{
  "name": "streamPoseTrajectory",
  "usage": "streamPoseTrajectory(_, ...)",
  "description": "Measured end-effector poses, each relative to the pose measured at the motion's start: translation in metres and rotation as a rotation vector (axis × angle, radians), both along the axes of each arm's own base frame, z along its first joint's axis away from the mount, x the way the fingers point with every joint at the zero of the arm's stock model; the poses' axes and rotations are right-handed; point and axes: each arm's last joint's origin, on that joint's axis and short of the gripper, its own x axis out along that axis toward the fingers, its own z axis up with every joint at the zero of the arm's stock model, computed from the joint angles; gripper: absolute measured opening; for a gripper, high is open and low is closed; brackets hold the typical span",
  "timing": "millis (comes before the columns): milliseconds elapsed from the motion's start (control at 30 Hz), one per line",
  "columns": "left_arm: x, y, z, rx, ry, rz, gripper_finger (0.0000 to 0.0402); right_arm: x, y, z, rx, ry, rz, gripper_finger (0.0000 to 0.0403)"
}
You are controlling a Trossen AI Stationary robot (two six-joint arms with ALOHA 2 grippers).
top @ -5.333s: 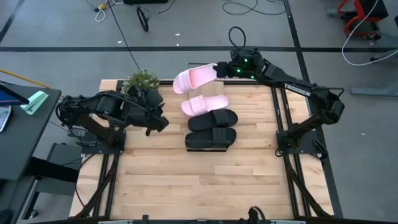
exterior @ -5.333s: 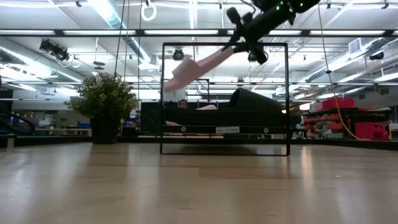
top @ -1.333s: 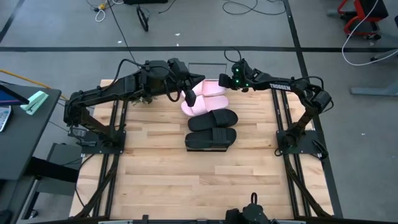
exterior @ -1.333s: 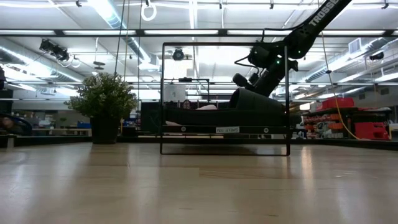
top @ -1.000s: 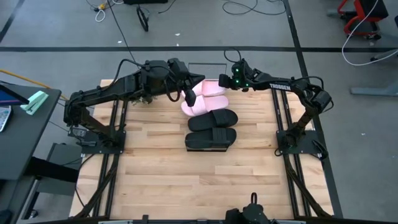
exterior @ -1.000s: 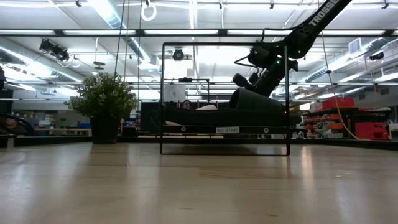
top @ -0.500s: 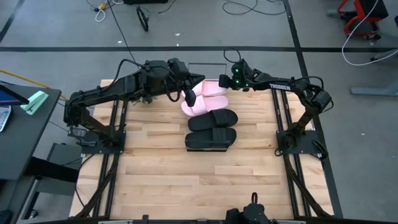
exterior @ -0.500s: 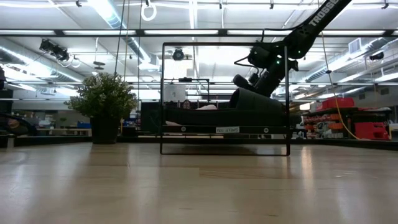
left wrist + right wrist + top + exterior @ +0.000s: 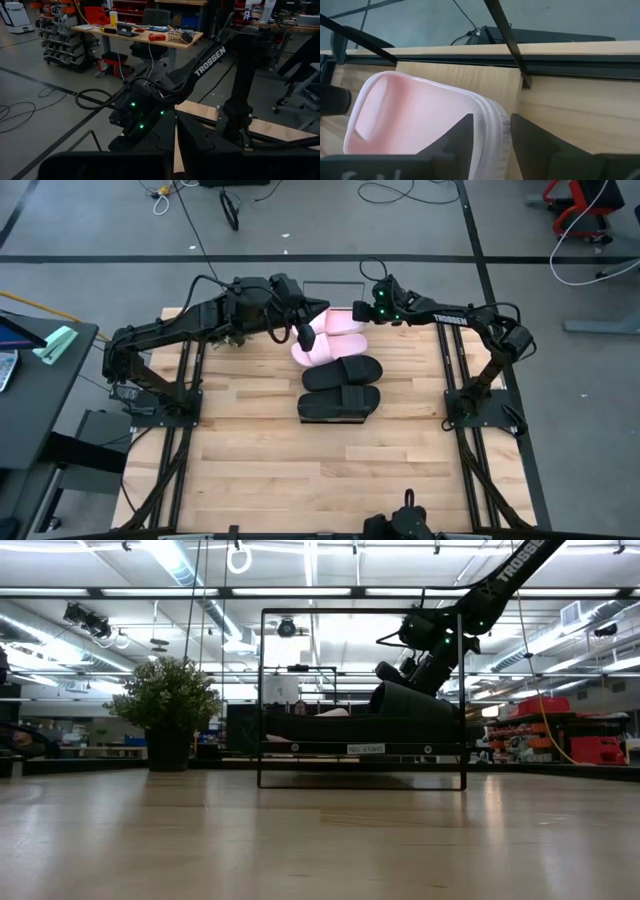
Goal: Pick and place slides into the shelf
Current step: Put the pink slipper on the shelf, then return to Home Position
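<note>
The far pink slide (image 9: 420,120) lies on the shelf (image 9: 465,77) at the table's back edge, its long axis running left to right. Its right end sits between the fingers of the right gripper (image 9: 490,145), whose jaws stand partly open around the rim. The left gripper (image 9: 300,333), jaws closed on nothing, hovers high above the slide's left end.

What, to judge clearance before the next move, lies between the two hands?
In the high view, one pink slide lies between them, with the left hand high above one end and the right hand at the other.
</note>
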Motion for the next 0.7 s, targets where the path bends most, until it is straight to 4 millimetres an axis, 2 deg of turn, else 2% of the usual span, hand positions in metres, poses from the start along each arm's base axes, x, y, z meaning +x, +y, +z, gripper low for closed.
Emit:
streamPoseTrajectory(300, 0.0, 0.0, 0.0001, 0.0, 0.0, 0.0, 0.0006, -0.0007, -0.0004, -0.0002, -0.02, 0.023, -0.006, 0.0138)
streamPoseTrajectory(567, 0.0, 0.0, 0.0001, 0.0, 0.0, 0.0, 0.0024, -0.0021, 0.0004, -0.0013, -0.006, 0.049, -0.018, 0.0138)
streamPoseTrajectory(700, 0.0, 0.0, 0.0, 0.0, 0.0, 0.0, 0.0021, 0.0025, 0.0003, 0.0058, -0.014, 0.041, -0.005, 0.0135)
